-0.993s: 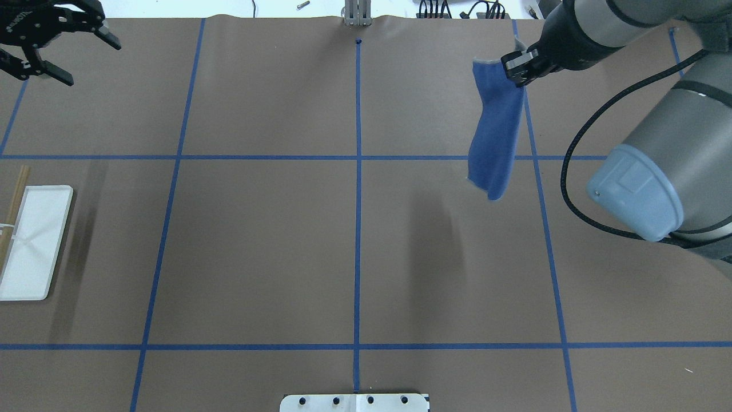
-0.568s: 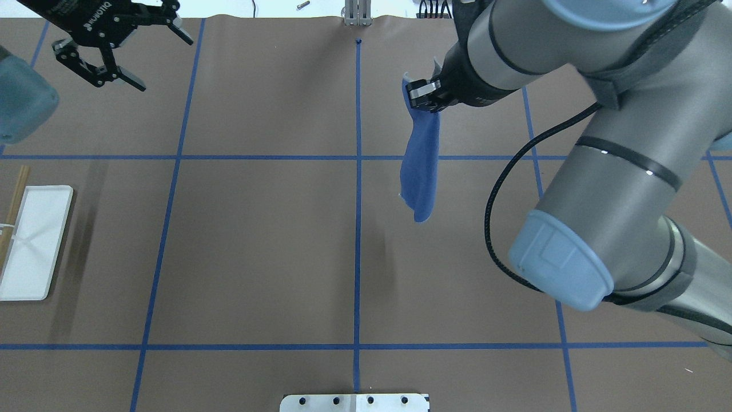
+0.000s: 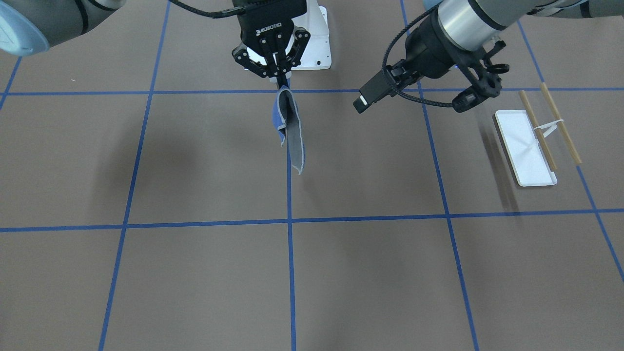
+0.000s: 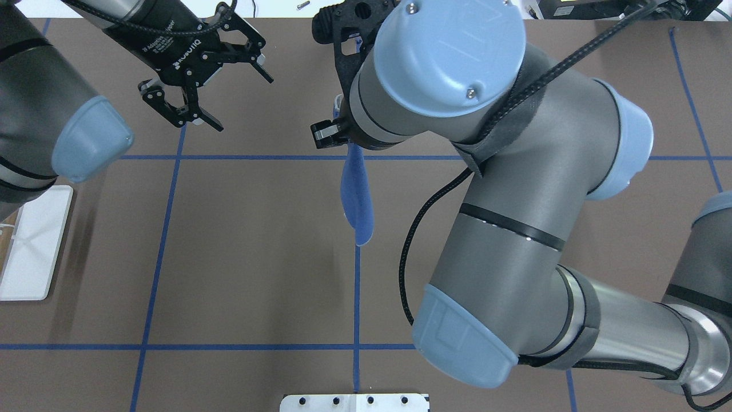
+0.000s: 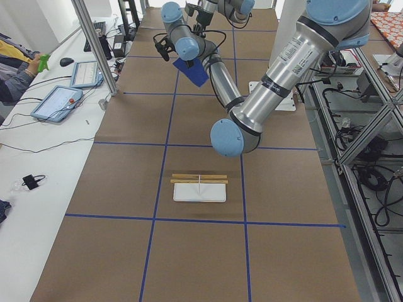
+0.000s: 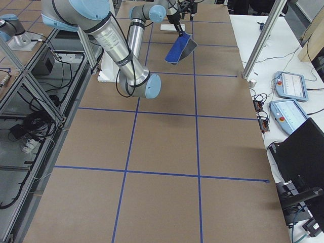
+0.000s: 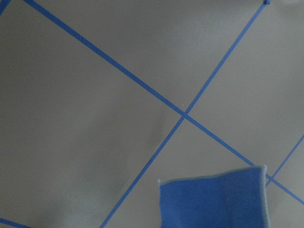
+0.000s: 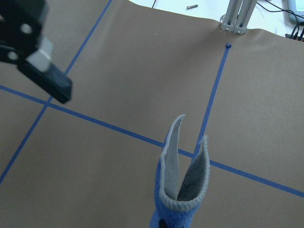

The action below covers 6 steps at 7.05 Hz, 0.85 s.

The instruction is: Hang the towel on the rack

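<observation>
My right gripper (image 3: pixel 282 83) is shut on the top edge of the towel (image 3: pixel 291 132), which hangs folded, blue outside and grey inside, above the table's centre line. The towel also shows in the overhead view (image 4: pixel 355 197) and the right wrist view (image 8: pixel 183 185). My left gripper (image 4: pixel 240 103) is open and empty, in the air to the left of the towel. The towel's lower edge shows in the left wrist view (image 7: pixel 213 202). The rack (image 3: pixel 529 146), a white tray base with two wooden dowel bars (image 3: pixel 559 122), stands far out on my left side. My left arm partly covers it in the overhead view (image 4: pixel 31 252).
A white bolted pedestal plate (image 4: pixel 354 402) sits at the near table edge. Blue tape lines (image 4: pixel 257 157) grid the brown table. A metal post (image 8: pixel 236 16) stands at the far edge. Tablets and cables (image 5: pixel 60 100) lie on the side bench.
My right arm has carried the hanging towel left, from the right half to the centre line. My left arm has swung in from the far left corner toward the towel, still open.
</observation>
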Each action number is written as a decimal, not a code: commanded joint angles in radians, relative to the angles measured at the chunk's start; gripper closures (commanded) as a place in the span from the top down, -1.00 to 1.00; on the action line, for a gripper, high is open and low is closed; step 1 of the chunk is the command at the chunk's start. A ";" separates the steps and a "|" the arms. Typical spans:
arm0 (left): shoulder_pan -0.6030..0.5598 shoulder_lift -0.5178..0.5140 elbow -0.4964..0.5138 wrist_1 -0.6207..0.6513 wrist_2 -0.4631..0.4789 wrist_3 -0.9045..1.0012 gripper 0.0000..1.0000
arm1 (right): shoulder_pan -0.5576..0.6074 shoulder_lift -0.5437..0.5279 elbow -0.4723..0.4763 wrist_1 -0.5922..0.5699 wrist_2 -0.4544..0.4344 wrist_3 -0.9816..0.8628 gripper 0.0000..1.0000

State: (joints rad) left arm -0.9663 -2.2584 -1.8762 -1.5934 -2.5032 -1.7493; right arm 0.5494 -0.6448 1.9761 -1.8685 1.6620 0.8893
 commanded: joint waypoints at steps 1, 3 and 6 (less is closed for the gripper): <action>0.038 -0.042 0.009 0.000 0.003 -0.044 0.96 | -0.044 0.072 -0.074 0.002 -0.056 0.000 -1.00; 0.038 -0.043 0.011 -0.003 0.004 -0.039 0.96 | -0.057 0.070 -0.074 -0.001 -0.064 -0.070 -1.00; 0.050 -0.043 0.020 -0.011 0.020 -0.032 0.96 | -0.074 0.073 -0.072 -0.001 -0.067 -0.190 -1.00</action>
State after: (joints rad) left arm -0.9200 -2.3009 -1.8577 -1.6024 -2.4885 -1.7821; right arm 0.4813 -0.5743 1.9032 -1.8699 1.5975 0.7464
